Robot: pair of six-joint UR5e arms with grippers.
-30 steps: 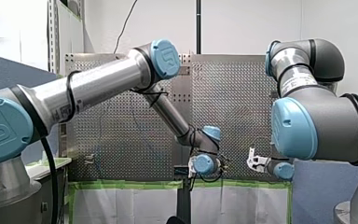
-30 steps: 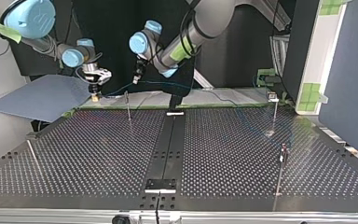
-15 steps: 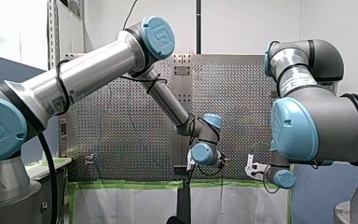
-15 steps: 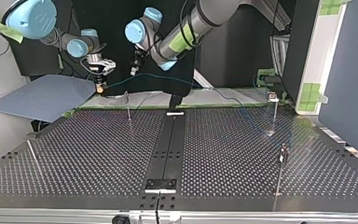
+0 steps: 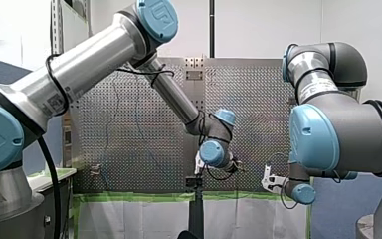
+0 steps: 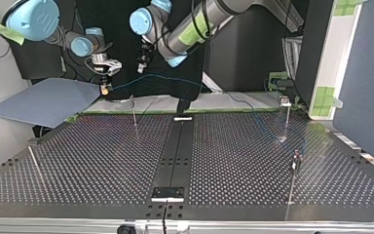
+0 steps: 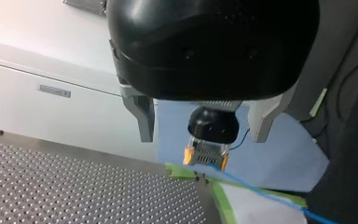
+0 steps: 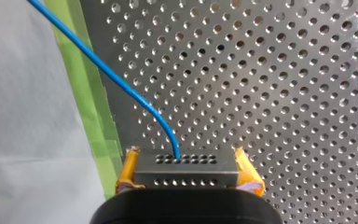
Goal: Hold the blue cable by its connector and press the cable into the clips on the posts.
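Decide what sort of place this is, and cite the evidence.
Probably a robotics lab or test cell: my left arm and my right arm work at a perforated table bearing thin posts, and my right gripper holds a blue cable by its connector.

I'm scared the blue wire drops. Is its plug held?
Held: my right end effector squeezes the connector between its yellow pads.

White wall (image 5: 268,25), dark blue panel (image 6: 365,73)

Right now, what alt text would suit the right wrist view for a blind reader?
My right gripper clamps a grey connector between yellow pads. A blue cable curves from it over a perforated table edged with green tape.
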